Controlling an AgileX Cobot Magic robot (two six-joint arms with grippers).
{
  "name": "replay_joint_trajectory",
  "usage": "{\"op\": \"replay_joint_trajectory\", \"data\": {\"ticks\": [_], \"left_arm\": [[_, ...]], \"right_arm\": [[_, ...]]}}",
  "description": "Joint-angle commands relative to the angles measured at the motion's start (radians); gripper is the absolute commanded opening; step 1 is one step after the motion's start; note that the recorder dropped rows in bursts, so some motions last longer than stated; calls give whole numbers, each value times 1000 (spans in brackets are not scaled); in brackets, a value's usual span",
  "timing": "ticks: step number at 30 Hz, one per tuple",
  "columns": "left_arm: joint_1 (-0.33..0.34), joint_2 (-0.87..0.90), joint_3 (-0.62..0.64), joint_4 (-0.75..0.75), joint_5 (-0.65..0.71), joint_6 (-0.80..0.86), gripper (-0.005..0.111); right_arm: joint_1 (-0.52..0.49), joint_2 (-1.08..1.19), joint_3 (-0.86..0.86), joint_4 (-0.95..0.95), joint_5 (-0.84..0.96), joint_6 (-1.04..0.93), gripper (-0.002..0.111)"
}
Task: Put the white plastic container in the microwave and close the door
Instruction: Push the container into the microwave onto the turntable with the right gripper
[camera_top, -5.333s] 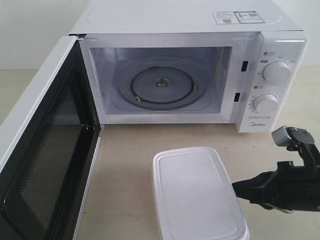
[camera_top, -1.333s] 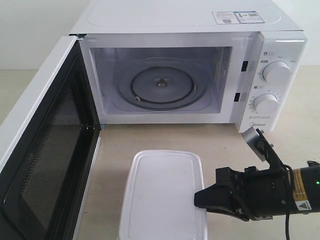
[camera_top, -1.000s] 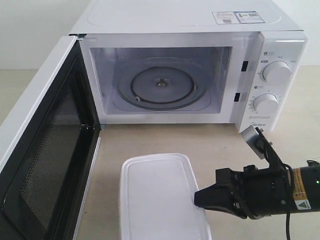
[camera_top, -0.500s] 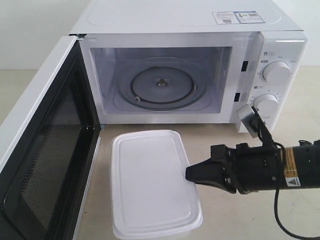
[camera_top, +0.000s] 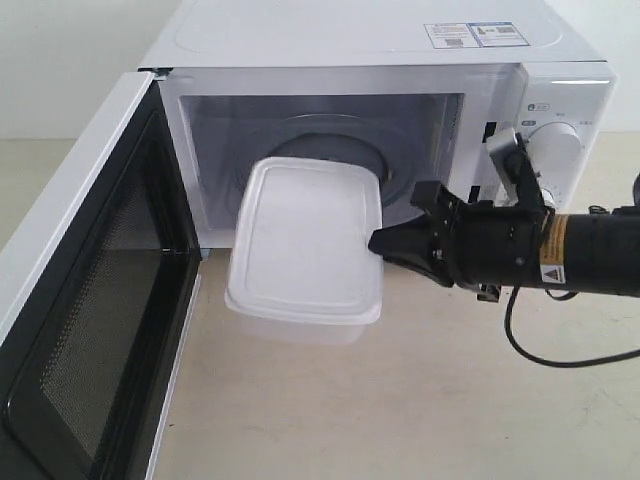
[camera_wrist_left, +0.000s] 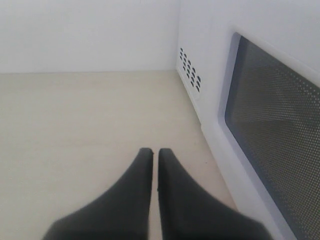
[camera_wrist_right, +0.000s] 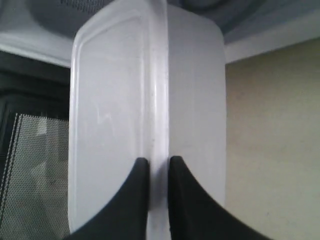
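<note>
The white plastic container (camera_top: 305, 245) hangs lifted off the table in front of the microwave's (camera_top: 360, 40) open cavity, its far end level with the opening. My right gripper (camera_top: 378, 243) is shut on the container's right rim; in the right wrist view the two black fingers (camera_wrist_right: 180, 200) pinch that rim (camera_wrist_right: 159, 150) between them. The door (camera_top: 95, 300) stands wide open at the left, its dark mesh window facing in. My left gripper (camera_wrist_left: 151, 152) is shut on nothing, beside the door's outer face (camera_wrist_left: 270, 120).
The microwave's two round knobs (camera_top: 553, 143) sit just behind my right arm (camera_top: 560, 250). A black cable (camera_top: 560, 355) loops down from that arm onto the beige table (camera_top: 400, 400). The glass turntable (camera_top: 330, 135) is partly hidden behind the container.
My right gripper has lifted the container off the table and carried it away from the camera, up to the microwave's opening. The door has not moved.
</note>
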Motion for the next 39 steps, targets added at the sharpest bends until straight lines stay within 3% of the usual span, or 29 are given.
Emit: {"op": "replay_joint_trajectory", "data": {"ticks": [1,3,6,11,17,26,33,39], "left_arm": [[2,-4,3,-8,-1,-9,4],[2,-4,3,-8,-1,-9,4],[2,-4,3,-8,-1,-9,4],[2,-4,3,-8,-1,-9,4],[2,-4,3,-8,-1,-9,4],[2,-4,3,-8,-1,-9,4],[2,-4,3,-8,-1,-9,4],[2,-4,3,-8,-1,-9,4]], "right_arm": [[77,-2,-73,125,138,5,0],[154,-2,-108,273,248,-59,0],[245,-2,-154,637,329,-294,0],[312,2,-158,1118,342,-468,0],[427,105,-225,1527,248,-624,0],[448,149,-244,1810,179,-755,0],[448,161,-262,1876,174,-771,0],[448,210,-375,1872,223,-876,0]]}}
